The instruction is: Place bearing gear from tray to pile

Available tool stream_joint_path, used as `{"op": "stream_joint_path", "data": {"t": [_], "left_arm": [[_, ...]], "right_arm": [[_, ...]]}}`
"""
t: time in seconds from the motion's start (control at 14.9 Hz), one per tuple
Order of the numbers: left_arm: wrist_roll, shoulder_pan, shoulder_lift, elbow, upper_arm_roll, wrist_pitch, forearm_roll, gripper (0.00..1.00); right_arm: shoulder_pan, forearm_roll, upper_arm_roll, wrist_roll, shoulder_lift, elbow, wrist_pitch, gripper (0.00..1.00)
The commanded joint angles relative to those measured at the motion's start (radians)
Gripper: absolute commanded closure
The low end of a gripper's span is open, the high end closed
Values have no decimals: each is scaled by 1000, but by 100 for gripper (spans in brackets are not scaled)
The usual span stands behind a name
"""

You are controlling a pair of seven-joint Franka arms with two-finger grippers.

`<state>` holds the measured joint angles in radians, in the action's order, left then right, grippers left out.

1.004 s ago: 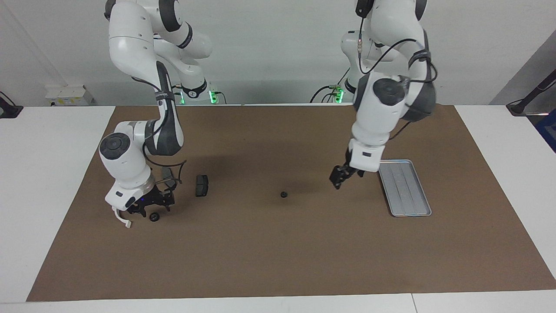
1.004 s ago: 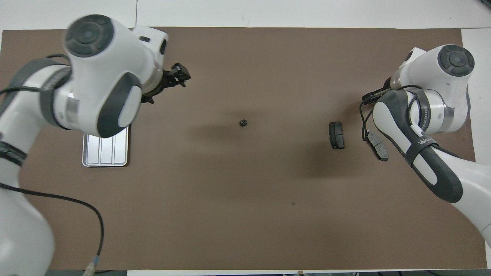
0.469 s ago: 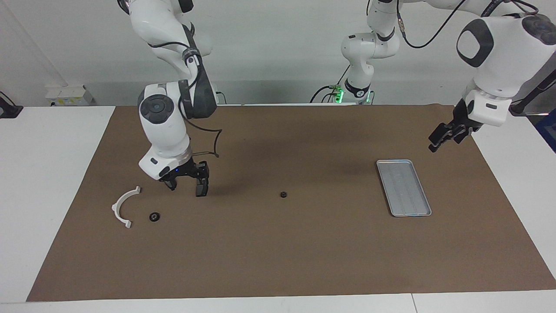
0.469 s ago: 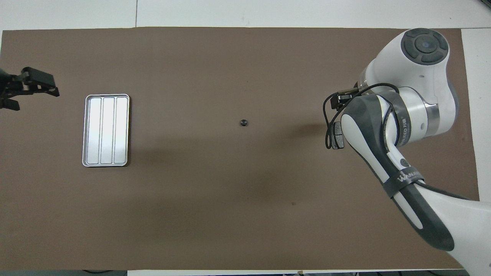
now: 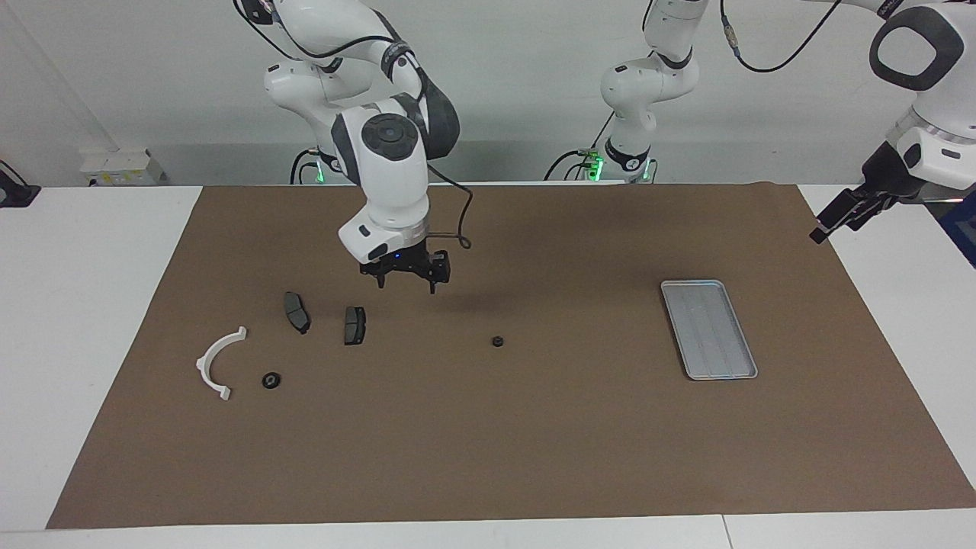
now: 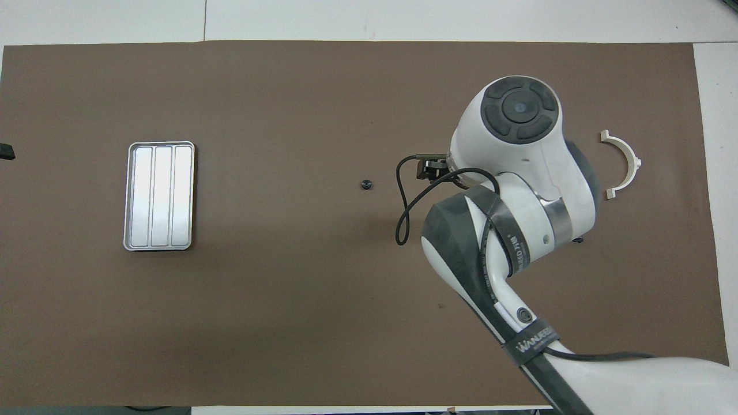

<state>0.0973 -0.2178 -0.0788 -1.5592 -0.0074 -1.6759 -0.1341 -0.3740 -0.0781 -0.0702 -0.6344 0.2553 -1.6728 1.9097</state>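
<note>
Facing view: brown mat covers white table.

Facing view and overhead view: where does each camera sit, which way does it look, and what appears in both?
Facing view: high across the table, looking at the robots; both arms and bases show, the right claw up over the mat beside the brake pads, the left claw up at the mat's edge.
Overhead view: high above the robots' end, looking steeply down; mostly the right arm's wrist shows.
Shared, half a turn apart: tray, small dark gear, white bracket.
</note>
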Motion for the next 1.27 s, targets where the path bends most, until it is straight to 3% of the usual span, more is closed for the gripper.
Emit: {"op": "stream_joint_path", "data": {"t": [0.0, 0.33, 0.8, 1.21], "left_arm": [[-8, -9, 40, -36, -13, 1, -38, 0], [5, -8, 69, -44, -12, 11, -36, 0], [13, 58, 106, -110, -20, 18, -18, 0], [25, 201, 90, -68, -34, 79, 91, 0]], "right_arm": [[-38, 21, -13, -117, 7, -2, 58, 0], [-121, 20, -13, -300, 91, 11, 201, 0], [-168, -37, -10, -393, 309, 182, 187, 0], [-151, -66, -5, -395, 392, 203, 209, 0]]}}
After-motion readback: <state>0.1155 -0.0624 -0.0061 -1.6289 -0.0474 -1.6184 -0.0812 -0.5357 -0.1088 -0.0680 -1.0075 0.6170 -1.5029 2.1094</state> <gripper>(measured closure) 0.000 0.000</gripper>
